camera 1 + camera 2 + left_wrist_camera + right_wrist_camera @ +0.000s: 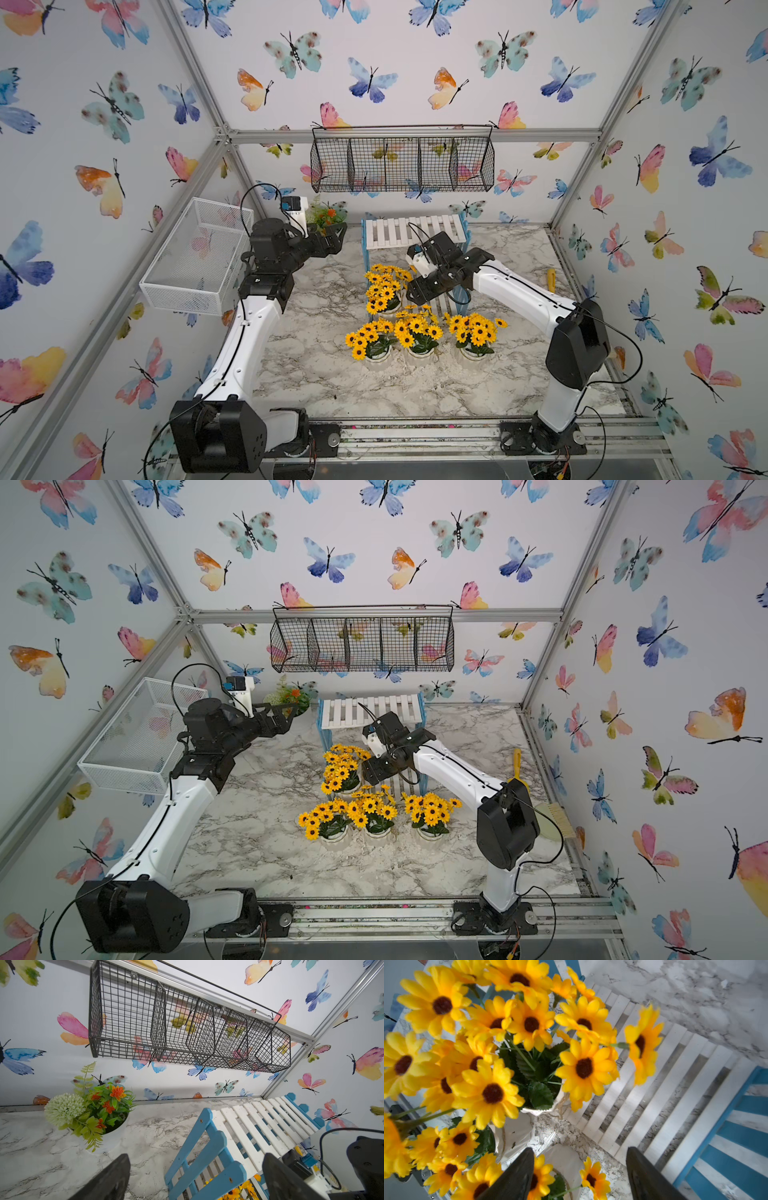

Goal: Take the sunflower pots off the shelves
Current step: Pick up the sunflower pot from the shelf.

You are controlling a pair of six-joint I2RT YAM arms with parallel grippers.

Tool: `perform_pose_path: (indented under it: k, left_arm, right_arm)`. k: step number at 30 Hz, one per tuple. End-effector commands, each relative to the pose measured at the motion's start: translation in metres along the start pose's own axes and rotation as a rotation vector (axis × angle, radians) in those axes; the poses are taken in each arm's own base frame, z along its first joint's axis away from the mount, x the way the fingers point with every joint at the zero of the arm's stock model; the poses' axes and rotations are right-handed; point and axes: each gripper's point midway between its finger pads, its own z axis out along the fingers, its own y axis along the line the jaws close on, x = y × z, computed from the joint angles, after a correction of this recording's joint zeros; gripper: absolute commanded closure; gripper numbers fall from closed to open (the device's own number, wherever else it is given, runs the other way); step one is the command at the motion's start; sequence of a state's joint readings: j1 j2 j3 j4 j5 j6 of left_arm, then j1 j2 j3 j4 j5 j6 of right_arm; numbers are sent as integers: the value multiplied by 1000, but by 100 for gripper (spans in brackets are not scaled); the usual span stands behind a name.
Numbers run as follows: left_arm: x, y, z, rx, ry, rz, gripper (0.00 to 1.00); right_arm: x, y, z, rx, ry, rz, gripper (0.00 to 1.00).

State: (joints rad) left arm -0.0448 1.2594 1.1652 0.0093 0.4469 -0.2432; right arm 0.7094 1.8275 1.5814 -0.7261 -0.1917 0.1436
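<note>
The shelves (415,230) stand at the back centre, white slats between blue side frames, and the top board is bare in both top views. One sunflower pot (384,286) sits at the left front of the lower tier (654,1084). Three more sunflower pots (372,340) (417,332) (476,332) stand in a row on the marble table in front. My right gripper (417,293) (580,1149) hovers open just right of the lower-tier pot (512,1134), holding nothing. My left gripper (338,232) (196,1155) is open and empty, off the rack's left end (207,1157).
A white pot of mixed orange and green flowers (326,216) (93,1109) stands at the back left, close to the left gripper. A black wire basket (403,164) hangs on the back wall. A white mesh basket (199,257) hangs on the left wall. A yellow brush (517,762) lies far right.
</note>
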Motion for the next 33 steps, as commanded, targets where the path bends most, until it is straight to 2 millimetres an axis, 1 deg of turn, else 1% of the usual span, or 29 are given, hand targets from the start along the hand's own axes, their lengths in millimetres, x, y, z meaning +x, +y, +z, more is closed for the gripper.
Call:
perform_pose_path:
  k: [1, 3, 7, 9, 14, 22, 33]
  left_arm:
    - [-19, -6, 2, 38, -62, 48, 2]
    - [-21, -5, 5, 38, -66, 53, 2]
    - [-21, -4, 8, 42, -77, 61, 2]
    - [-21, -3, 9, 41, -76, 63, 2]
    - [-22, -4, 7, 41, -80, 68, 2]
    - [-24, -6, 3, 43, -88, 69, 2]
    - [-22, -6, 2, 42, -86, 70, 2]
  right_arm:
    - [-8, 2, 6, -21, -15, 52, 28]
    - [-6, -2, 12, -8, -2, 64, 28]
    - [-8, -3, 20, -6, -3, 85, 29]
    - [-11, -4, 20, -1, -7, 93, 29]
    - [-17, -2, 20, -5, -39, 116, 29]
    - [-19, 5, 36, 9, -48, 147, 29]
    - [-19, 1, 54, 31, -43, 169, 30]
